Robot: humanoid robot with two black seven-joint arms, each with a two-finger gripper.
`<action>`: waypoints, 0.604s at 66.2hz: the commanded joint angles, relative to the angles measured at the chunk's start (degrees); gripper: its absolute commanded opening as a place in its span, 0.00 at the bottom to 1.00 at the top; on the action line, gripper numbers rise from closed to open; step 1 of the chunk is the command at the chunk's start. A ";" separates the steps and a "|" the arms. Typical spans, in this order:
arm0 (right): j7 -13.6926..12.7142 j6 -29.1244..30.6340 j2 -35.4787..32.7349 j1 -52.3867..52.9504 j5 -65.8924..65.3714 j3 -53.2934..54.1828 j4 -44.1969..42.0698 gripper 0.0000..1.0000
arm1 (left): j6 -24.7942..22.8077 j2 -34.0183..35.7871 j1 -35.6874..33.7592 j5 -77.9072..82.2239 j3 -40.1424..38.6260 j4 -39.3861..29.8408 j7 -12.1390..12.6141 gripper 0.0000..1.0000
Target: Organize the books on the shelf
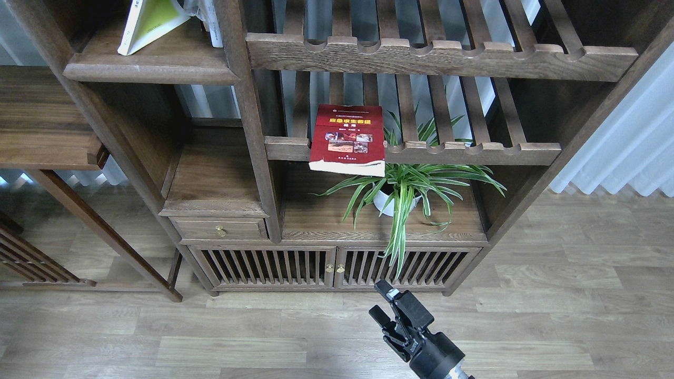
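Observation:
A dark red book [347, 138] with a yellow title lies flat on the middle slatted rack, its lower edge hanging over the front rail. On the solid plank shelf [152, 67] at the upper left, a lime-yellow and white book [150, 21] leans tilted. A pale book [212, 23] stands beside the post there, mostly cut off by the top edge. My right gripper [383, 301] is low over the floor in front of the cabinet doors, open, holding nothing and far below the books. My left gripper is out of view.
A spider plant in a white pot [405, 192] sits under the red book on the lower shelf. Another slatted rack [442, 55] runs across the top. A small drawer [221, 230] and slatted cabinet doors [331, 266] are below. A side table [47, 131] stands at left.

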 commanded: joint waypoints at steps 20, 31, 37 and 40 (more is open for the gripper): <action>0.00 0.00 0.28 -0.08 0.09 1.37 0.45 1.00 | 0.00 -1.67 -0.42 13.32 -0.35 3.47 -6.42 0.04; 0.09 0.00 0.28 -0.08 0.09 1.54 1.07 1.00 | 0.00 1.32 0.89 13.41 0.09 3.38 -5.80 0.04; 0.09 0.00 0.28 -0.08 0.09 1.54 1.15 1.00 | 0.00 1.41 1.77 13.76 0.35 3.64 -5.97 0.04; 0.00 0.00 0.28 -0.08 0.09 1.46 1.33 1.00 | 0.00 1.06 1.86 14.29 0.53 3.91 -6.50 0.04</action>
